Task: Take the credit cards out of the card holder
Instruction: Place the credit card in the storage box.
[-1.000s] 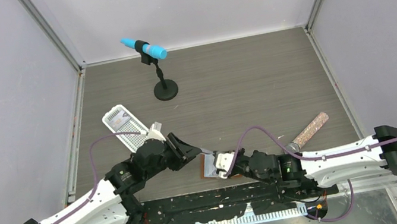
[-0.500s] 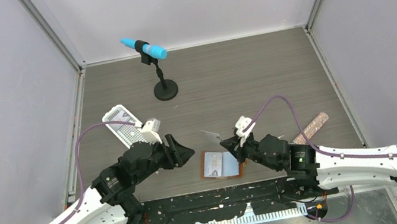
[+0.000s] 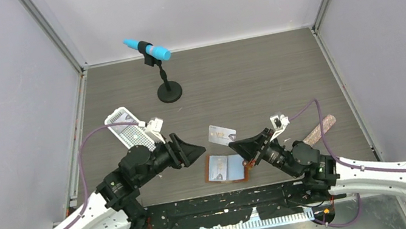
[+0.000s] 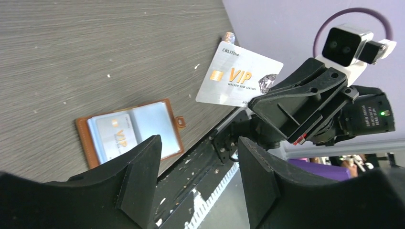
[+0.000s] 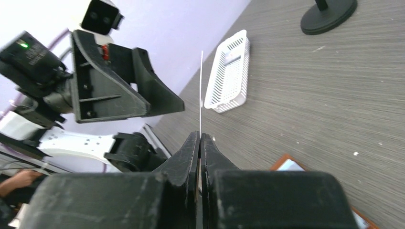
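Note:
The tan card holder [image 3: 226,168] lies open on the table near the front edge. One pale credit card [image 4: 114,138] still sits in its left pocket. My right gripper [image 3: 237,144] is shut on the edge of a second credit card [image 3: 221,135], a silver "VIP" card [image 4: 239,76] held in the air above and behind the holder. The right wrist view shows that card edge-on [image 5: 201,90] rising from the closed fingertips. My left gripper [image 3: 197,149] hovers left of the holder, open, with nothing between its fingers [image 4: 143,181].
A white perforated tray [image 3: 127,129] sits behind the left arm. A blue microphone on a black stand [image 3: 164,71] is at the back. A pink glittery stick [image 3: 321,129] lies to the right. A black rail [image 3: 233,202] runs along the near edge.
My right gripper has taken a card from my left gripper and lifted it up and to the right. My left gripper has opened and moved up.

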